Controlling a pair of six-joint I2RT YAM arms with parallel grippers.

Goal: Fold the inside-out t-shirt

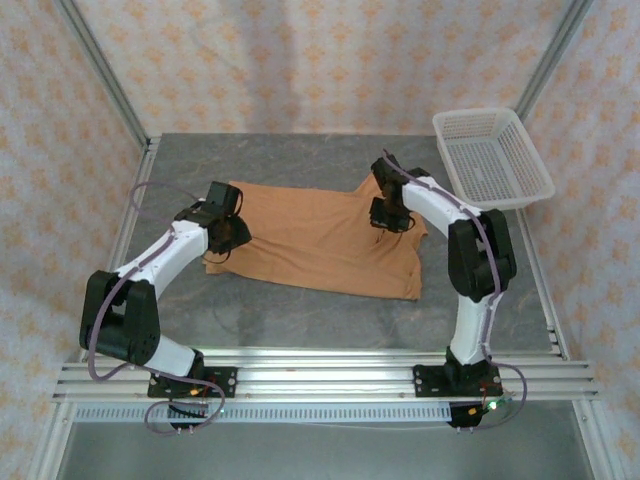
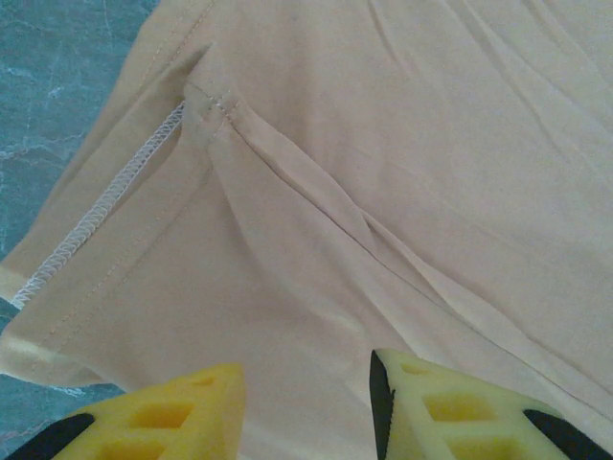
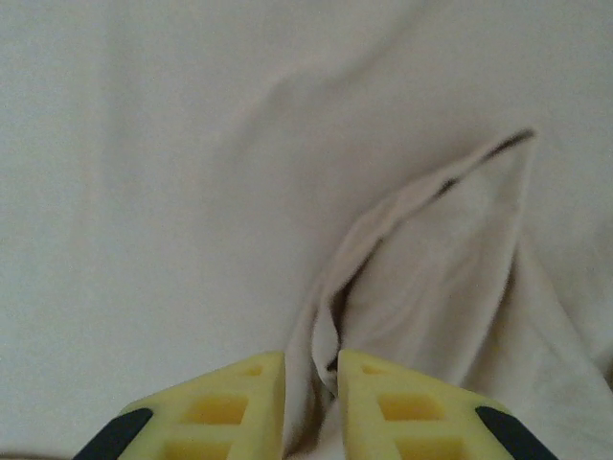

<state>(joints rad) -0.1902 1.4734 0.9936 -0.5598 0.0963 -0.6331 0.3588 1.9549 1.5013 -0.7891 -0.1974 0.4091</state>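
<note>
The inside-out t-shirt point(image 1: 320, 240), tan, lies flattened on the grey table point(image 1: 300, 320), its right side folded over. My left gripper point(image 1: 232, 232) hovers at its left edge. In the left wrist view the left gripper point(image 2: 306, 379) is open, its yellow fingers well apart over flat cloth point(image 2: 383, 192), and a white-stitched seam point(image 2: 96, 216) runs along the sleeve edge. My right gripper point(image 1: 388, 218) is over the shirt's right part. In the right wrist view the right gripper point(image 3: 311, 359) has its jaws narrowly apart, and a raised ridge of cloth point(image 3: 421, 249) stands between them.
A white plastic basket point(image 1: 492, 158) sits at the table's back right corner. Aluminium rails point(image 1: 320, 375) run along the near edge under both arm bases. Patterned walls enclose the table on three sides.
</note>
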